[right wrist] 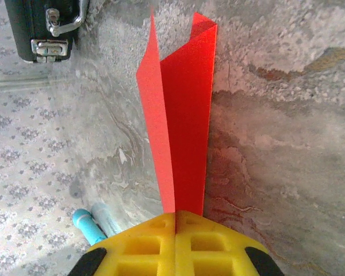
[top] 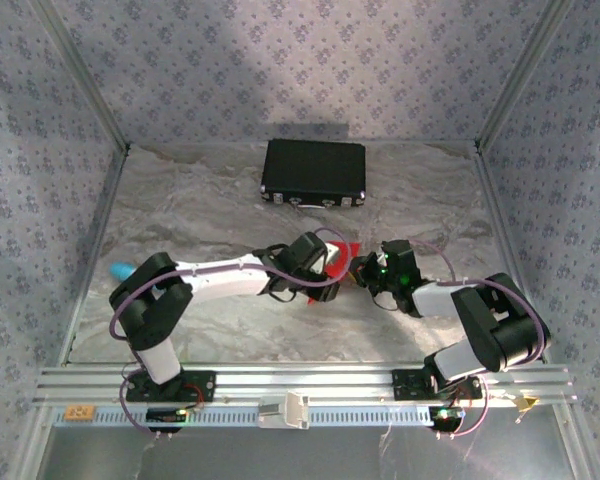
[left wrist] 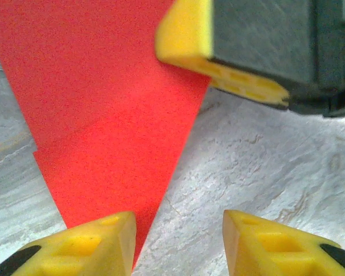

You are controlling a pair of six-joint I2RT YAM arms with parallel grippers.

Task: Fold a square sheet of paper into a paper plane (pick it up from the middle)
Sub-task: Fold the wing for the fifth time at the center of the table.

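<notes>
We are pinching the folded red paper (right wrist: 184, 115) in our right gripper (right wrist: 175, 215), its jaws pressing fully together on the paper's narrow end. The paper is sitting on the near side of the black case (top: 314, 172), apart from it, with its flaps standing up off the table (top: 200, 200). Our left gripper (left wrist: 181, 247) is hovering half open over the paper, gripping nothing. A turquoise object (top: 122, 269) is lying well left of the case.

my left arm (top: 215, 270) and right arm (top: 500, 325) are white with black joints, looped by purple cables (top: 115, 310). left end effector (left wrist: 178, 244) and right end effector (right wrist: 175, 233) have yellow fingers (left wrist: 92, 244) with square hollows and black backing.
</notes>
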